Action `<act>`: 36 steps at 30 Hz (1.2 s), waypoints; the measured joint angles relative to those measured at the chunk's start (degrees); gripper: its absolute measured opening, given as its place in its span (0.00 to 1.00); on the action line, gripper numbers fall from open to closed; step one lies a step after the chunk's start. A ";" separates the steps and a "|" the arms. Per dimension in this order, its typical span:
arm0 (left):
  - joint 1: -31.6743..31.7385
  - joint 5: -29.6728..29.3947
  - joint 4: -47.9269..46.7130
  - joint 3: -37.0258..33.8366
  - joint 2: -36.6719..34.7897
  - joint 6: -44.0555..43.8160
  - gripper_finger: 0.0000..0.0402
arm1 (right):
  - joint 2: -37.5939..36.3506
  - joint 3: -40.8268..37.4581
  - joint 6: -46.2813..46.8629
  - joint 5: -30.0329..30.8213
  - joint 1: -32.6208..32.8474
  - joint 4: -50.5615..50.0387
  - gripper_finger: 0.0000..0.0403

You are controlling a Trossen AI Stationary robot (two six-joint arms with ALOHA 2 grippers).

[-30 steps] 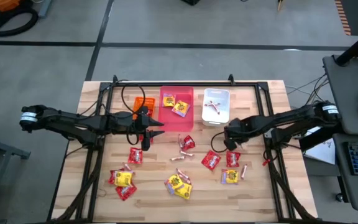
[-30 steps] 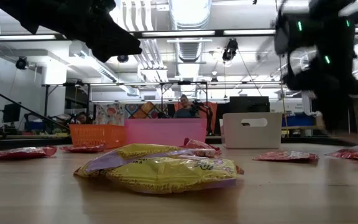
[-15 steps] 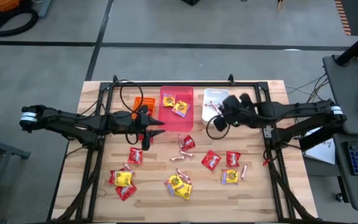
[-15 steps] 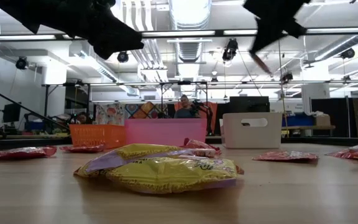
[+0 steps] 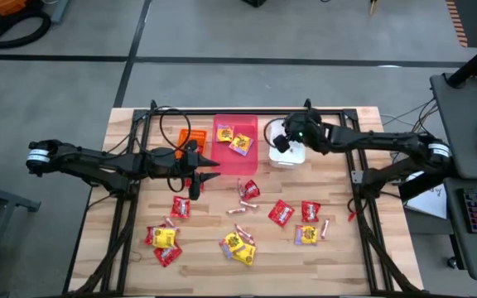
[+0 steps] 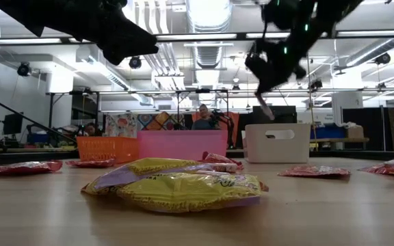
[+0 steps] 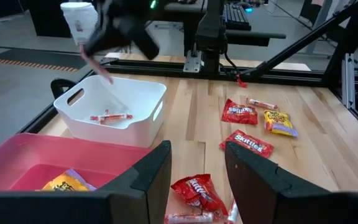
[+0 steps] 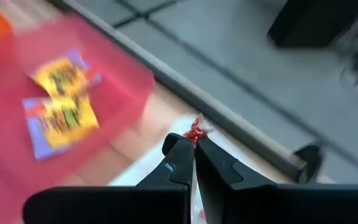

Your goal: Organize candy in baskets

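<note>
right pincer (image 8: 193, 144) pinching stick candy (image 8: 196, 131) above white basket (image 5: 296, 155) | left pincer (image 7: 196, 163) spread

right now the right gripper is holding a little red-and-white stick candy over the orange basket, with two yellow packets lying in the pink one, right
Not quite: the right gripper holds the stick candy over the white basket, not the orange one. The high view shows this. The two yellow packets do lie in the pink basket.

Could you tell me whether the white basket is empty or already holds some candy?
Not empty: the left wrist view shows the white basket holding thin red-and-white sticks on its floor.
</note>
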 joint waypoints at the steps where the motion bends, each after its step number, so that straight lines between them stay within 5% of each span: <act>1: 0.00 0.00 0.00 0.00 0.00 -0.02 0.33 | 0.81 -1.07 0.42 -2.40 -1.43 0.88 0.02; 6: 0.00 0.00 -0.01 0.00 0.00 -0.08 0.33 | 4.77 -3.41 1.67 -10.25 -6.05 3.15 0.02; 19: 0.00 0.00 -0.04 0.00 0.00 -0.14 0.33 | 14.18 0.67 0.61 -12.06 -6.37 1.84 0.10; 30: 0.00 0.00 -0.45 0.00 0.00 -0.14 0.33 | 15.20 8.78 1.04 -12.17 -6.63 -11.31 0.17; 36: 0.02 0.00 -0.90 0.00 0.00 -0.14 0.33 | 15.23 10.53 2.99 -17.88 -8.35 -15.31 0.15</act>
